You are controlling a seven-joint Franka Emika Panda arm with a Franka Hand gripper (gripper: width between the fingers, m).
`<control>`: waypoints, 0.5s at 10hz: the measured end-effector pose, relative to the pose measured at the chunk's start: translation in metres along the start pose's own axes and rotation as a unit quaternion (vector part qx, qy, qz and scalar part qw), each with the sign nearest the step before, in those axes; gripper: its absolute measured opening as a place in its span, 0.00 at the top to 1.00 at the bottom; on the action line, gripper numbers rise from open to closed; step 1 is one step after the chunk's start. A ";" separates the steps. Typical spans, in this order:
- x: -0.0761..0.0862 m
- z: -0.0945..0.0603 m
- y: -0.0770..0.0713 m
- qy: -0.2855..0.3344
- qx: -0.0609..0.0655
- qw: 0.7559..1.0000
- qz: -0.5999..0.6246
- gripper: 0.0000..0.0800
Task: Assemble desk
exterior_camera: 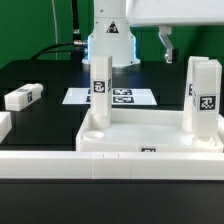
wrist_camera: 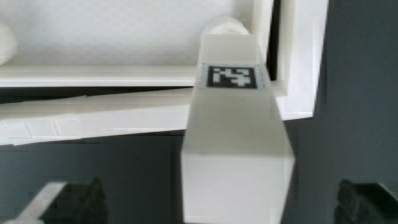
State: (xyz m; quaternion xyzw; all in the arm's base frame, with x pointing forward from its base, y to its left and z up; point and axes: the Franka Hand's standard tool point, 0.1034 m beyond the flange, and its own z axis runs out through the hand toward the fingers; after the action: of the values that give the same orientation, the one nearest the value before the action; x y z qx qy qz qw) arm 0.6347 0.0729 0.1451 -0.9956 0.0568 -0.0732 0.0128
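While three legs (exterior_camera: 100,88) stand upright in desk top (exterior_camera: 150,135) corners | gripper (exterior_camera: 166,55) wide open, empty

Flat marker board (exterior_camera: 131,98) on black table (exterior_camera: 40,76)

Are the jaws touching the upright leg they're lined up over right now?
Apart. The wrist view shows the upright leg standing between the open jaws, with a clear dark gap on each side between it and the fingers.
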 end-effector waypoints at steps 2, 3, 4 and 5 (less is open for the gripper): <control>-0.003 0.002 -0.001 -0.076 -0.006 0.997 0.000 0.19; 0.000 0.004 -0.004 -0.091 -0.008 0.996 -0.002 0.19; -0.003 0.007 -0.006 -0.119 -0.012 0.993 -0.004 0.19; 0.000 0.011 -0.008 -0.117 -0.013 0.993 -0.005 0.19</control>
State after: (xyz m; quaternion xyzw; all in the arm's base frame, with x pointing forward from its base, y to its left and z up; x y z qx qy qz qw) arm 0.6370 0.0809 0.1346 -0.9977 0.0507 0.0440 0.0059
